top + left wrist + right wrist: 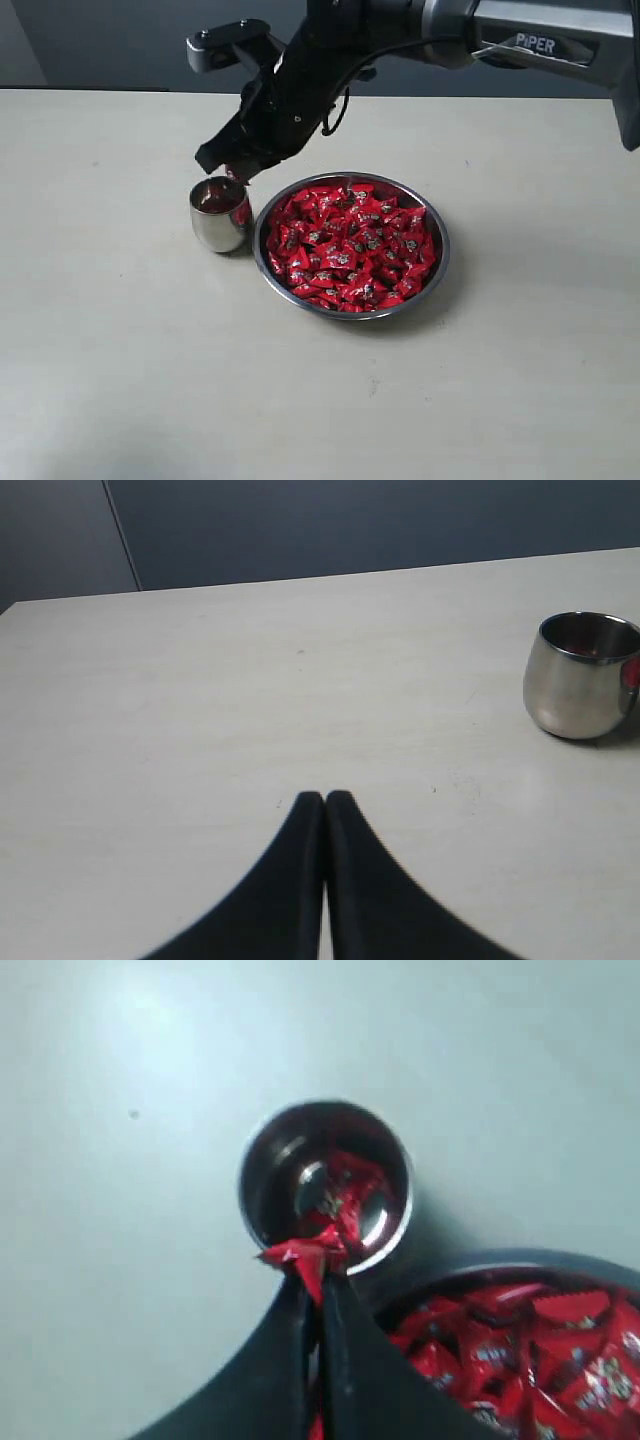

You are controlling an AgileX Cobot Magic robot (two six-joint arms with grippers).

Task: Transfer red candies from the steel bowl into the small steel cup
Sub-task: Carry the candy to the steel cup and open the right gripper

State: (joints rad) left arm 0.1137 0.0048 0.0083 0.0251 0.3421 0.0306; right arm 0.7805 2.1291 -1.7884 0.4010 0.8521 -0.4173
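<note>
1. Pale, flat worktop (120, 380): one, carrying bowl and cup.
2. Wide, shallow, shiny steel bowl (443, 262): one, heaped with small red-wrapped candies (350, 245), too many to count.
3. Black right hand (318, 1280): stretched across the middle, pinched almost shut on one crumpled red candy (300, 1255). By far the nearer of the two hands to the cup.
4. Black left hand (325, 798): fingers pressed together, gripping nothing, well apart from the cup.
5. Small, rounded, polished steel cup (220, 215): one, upright, just beside the bowl. Red inside, so at least one candy; reflections spoil a surer count.
6. Held candy: hanging just above the cup's bowl-side rim rather than over the mouth's middle, long axis across the fingertips. Probably wants a slight shift away from the bowl before release, or risks clipping the rim.
</note>
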